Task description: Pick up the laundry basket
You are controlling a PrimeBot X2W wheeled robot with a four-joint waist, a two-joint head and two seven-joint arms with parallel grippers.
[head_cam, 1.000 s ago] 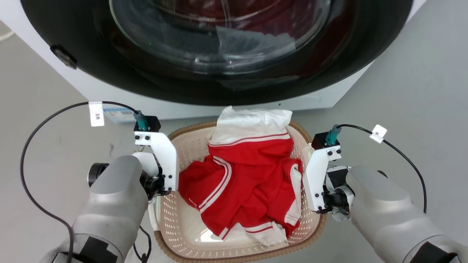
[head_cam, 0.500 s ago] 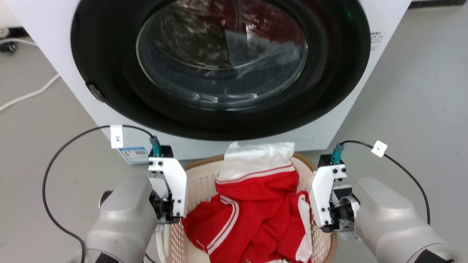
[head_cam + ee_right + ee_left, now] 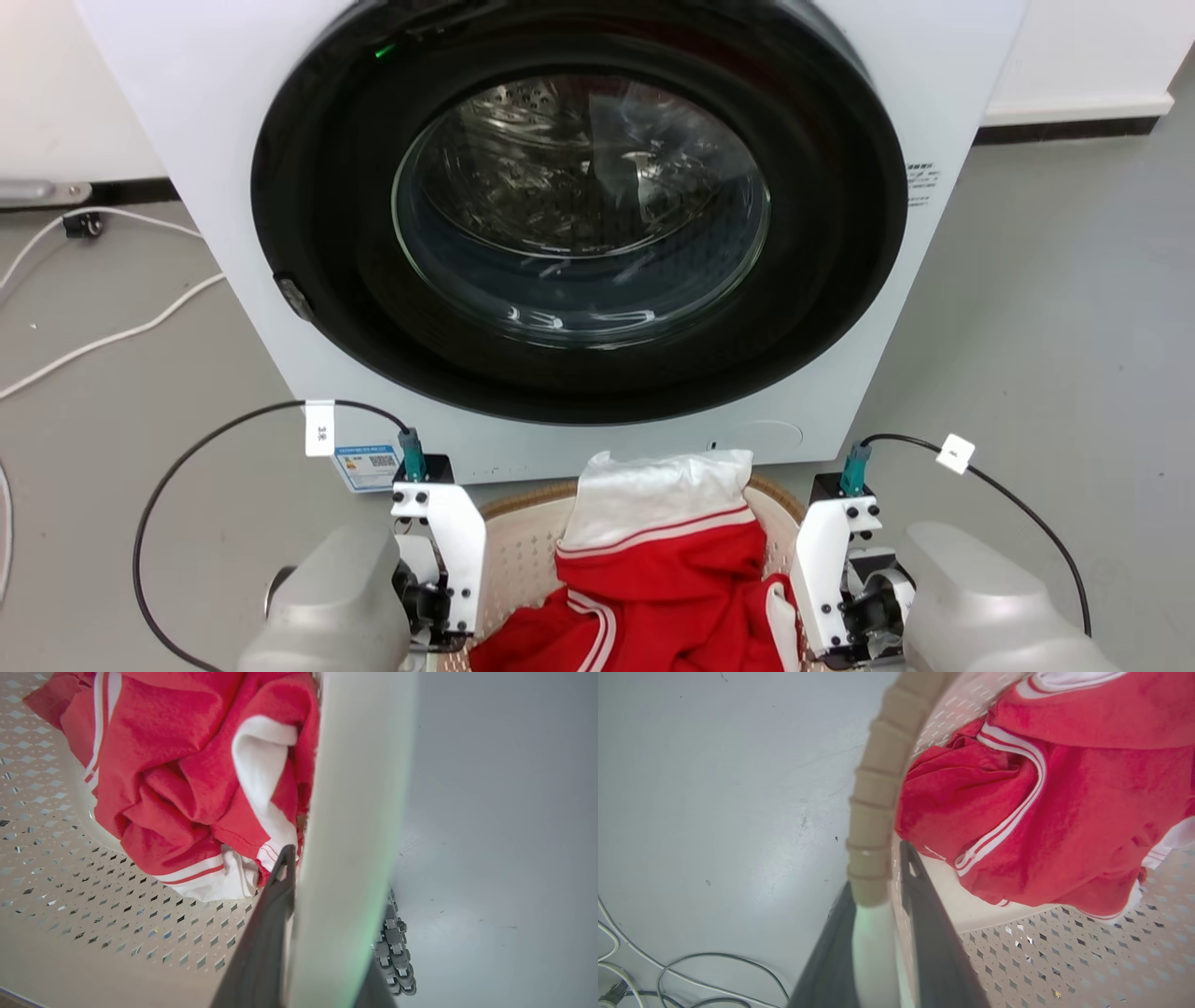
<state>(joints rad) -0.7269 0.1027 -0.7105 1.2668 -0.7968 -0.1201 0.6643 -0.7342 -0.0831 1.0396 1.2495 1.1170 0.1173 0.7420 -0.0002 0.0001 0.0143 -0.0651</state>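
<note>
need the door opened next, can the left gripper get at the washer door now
Probably not: the left gripper is clamped on the laundry basket at its side handle, so it isn't free. The washer door looks unblocked.

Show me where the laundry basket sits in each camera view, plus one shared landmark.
Head view: laundry basket at bottom centre, below the washer.
Left wrist view: laundry basket, centre to lower right.
Right wrist view: laundry basket, left and centre.
Shared landmark: red garment inside it.
</note>
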